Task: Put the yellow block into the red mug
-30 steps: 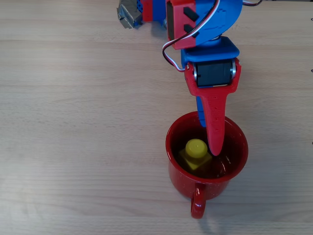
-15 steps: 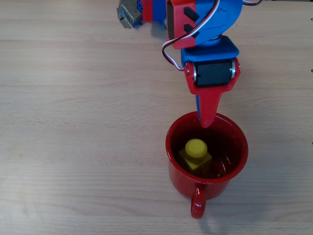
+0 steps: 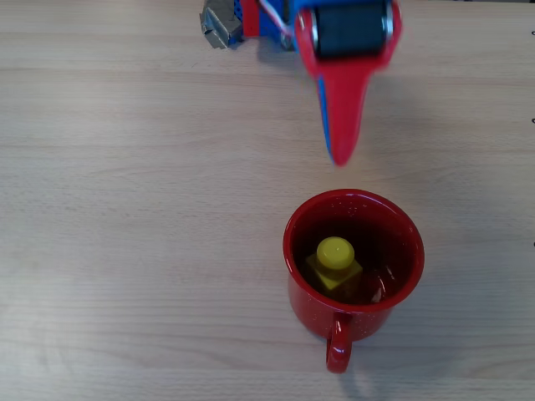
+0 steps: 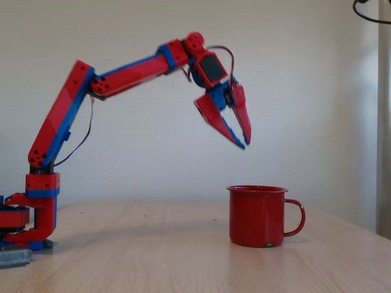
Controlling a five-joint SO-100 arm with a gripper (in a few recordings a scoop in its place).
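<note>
You face a plain off-white wall point(image 4: 317, 91) behind a light wooden table point(image 4: 153, 256). Soft, even light falls across it, and a pale curtain edge point(image 4: 383, 122) hangs at right.

Yellow block point(image 3: 334, 261) sits inside red mug point(image 3: 301, 288). Mug on table point(image 3: 125, 251). Gripper point(image 4: 243, 141) above mug, apart.

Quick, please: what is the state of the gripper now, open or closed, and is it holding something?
Gripper: open, holding nothing, raised above the red mug; the yellow block lies inside the mug.
</note>
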